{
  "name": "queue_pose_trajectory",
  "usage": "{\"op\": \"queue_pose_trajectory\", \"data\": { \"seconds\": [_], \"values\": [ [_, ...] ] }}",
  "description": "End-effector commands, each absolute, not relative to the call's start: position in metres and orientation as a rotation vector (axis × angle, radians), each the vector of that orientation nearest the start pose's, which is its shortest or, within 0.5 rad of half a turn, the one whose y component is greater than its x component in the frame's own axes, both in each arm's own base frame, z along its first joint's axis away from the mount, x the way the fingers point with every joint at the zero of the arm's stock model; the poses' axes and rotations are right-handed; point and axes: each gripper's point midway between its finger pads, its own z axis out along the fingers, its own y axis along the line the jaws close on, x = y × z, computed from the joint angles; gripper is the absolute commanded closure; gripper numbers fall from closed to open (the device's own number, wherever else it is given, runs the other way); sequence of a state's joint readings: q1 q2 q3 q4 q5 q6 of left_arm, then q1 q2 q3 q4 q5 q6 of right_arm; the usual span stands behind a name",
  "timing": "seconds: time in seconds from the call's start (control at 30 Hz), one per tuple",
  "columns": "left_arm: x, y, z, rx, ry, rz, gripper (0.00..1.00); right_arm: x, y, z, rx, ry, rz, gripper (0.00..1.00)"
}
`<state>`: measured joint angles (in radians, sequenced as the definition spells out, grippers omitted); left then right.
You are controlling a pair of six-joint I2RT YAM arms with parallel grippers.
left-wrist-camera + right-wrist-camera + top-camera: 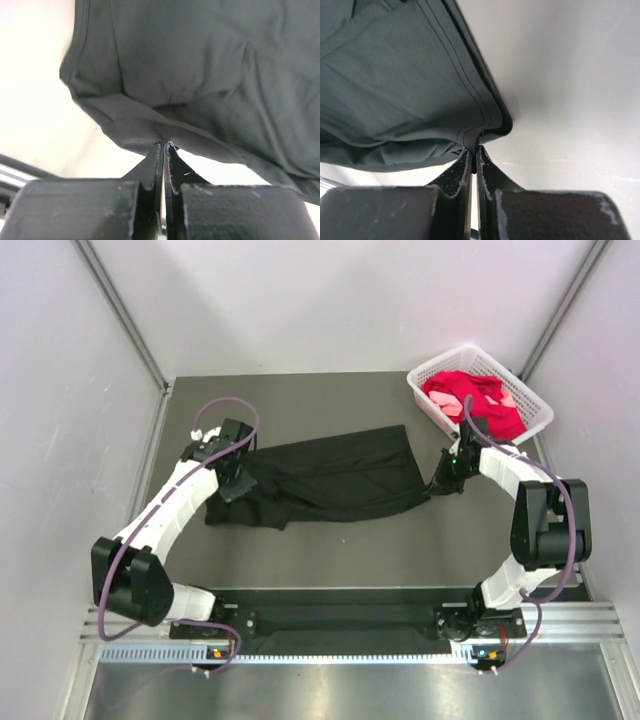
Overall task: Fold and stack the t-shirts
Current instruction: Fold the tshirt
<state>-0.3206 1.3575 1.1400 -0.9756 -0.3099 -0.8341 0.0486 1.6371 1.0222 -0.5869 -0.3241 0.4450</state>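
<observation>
A dark grey table (pixel 300 560) sits between pale walls. At its far right corner a white lattice basket (pixel 440 358) holds a crumpled red t-shirt (pixel 470 390) with a pale pink t-shirt (pixel 437 399) bunched against it. The black t-shirt (pixel 340 475) lies spread across mid-table, near the basket but apart from it. The left gripper (pixel 164 145) is clamped on the black t-shirt's left edge, and the right gripper (pixel 473 147) pinches its right hem corner.
</observation>
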Motion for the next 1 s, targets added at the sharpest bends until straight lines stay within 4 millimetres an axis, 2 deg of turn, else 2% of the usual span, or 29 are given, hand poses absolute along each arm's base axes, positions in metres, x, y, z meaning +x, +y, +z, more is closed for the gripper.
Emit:
{"op": "queue_pose_trajectory", "data": {
  "seconds": [0.0, 0.3, 0.53, 0.83, 0.97],
  "values": [
    [0.300, -0.049, 0.147, -0.727, 2.504, 0.102, 1.00, 0.332, 0.092, 0.063, 0.419, 2.760, 0.573, 1.00],
    [0.333, -0.027, 0.141, -0.771, 2.498, 0.037, 1.00, 0.360, 0.096, 0.063, 0.407, 2.761, 0.581, 1.00],
    [0.363, -0.030, 0.149, -0.720, 2.488, -0.015, 1.00, 0.380, 0.100, 0.061, 0.404, 2.763, 0.611, 1.00],
    [0.382, -0.024, 0.141, -0.730, 2.509, 0.005, 1.00, 0.402, 0.102, 0.057, 0.406, 2.769, 0.610, 1.00],
    [0.383, -0.017, 0.137, -0.750, 2.514, 0.024, 1.00, 0.407, 0.102, 0.057, 0.407, 2.766, 0.611, 1.00]
  ]
}}
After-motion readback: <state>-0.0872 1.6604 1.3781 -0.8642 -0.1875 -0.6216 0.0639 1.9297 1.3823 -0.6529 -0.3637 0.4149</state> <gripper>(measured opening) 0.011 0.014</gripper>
